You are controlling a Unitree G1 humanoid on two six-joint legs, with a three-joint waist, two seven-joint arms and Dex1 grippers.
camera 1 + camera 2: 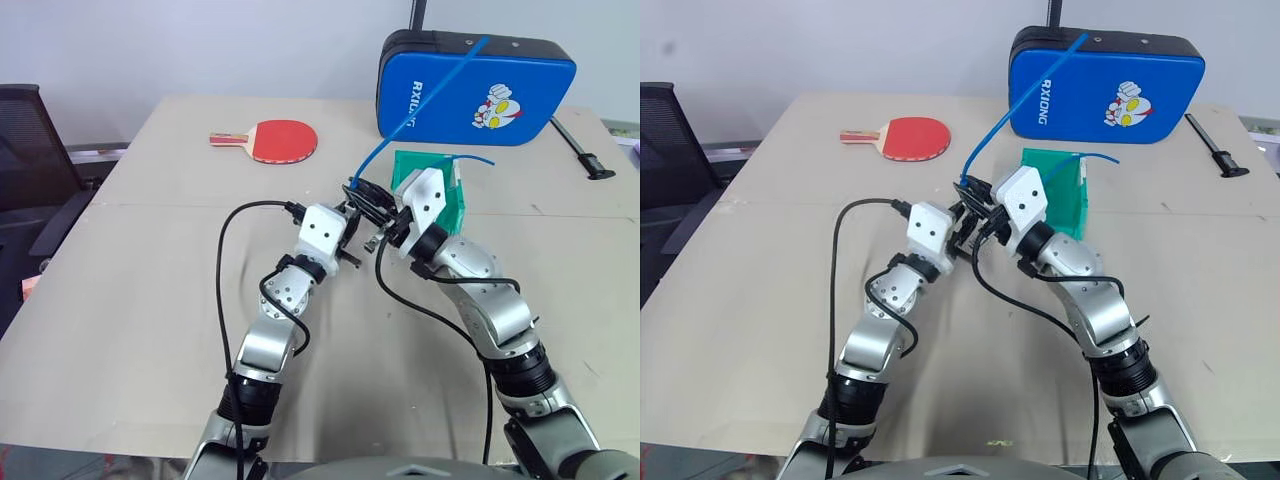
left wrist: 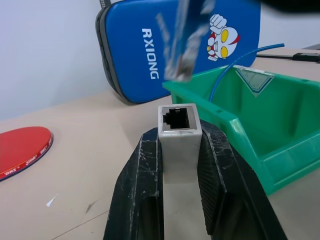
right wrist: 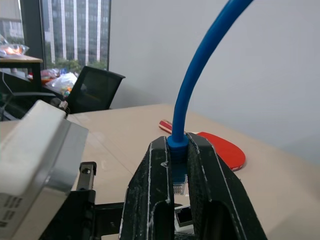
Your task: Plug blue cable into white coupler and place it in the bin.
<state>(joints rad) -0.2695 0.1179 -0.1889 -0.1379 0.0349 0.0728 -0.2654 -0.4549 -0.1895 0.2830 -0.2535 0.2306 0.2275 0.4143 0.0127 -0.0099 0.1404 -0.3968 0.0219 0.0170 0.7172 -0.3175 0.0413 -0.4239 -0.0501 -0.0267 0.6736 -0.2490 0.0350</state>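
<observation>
My left gripper [image 2: 180,139] is shut on the white coupler [image 2: 180,131], whose dark socket faces outward. The coupler [image 3: 184,216] also shows just beneath the plug in the right wrist view. My right gripper [image 3: 178,150] is shut on the blue cable [image 3: 200,65] just behind its clear plug [image 3: 179,186]. That plug [image 2: 182,55] hovers a little above the socket, apart from it. Both grippers [image 1: 352,240] [image 1: 372,205] meet above the table, just left of the green bin [image 1: 455,205]. The rest of the cable [image 1: 425,100] arcs up and back over the bin.
A blue padded case [image 1: 475,90] stands behind the bin. A red table-tennis paddle [image 1: 275,140] lies at the back left. A black tool [image 1: 585,150] lies at the far right. A black office chair [image 1: 25,160] stands off the table's left edge.
</observation>
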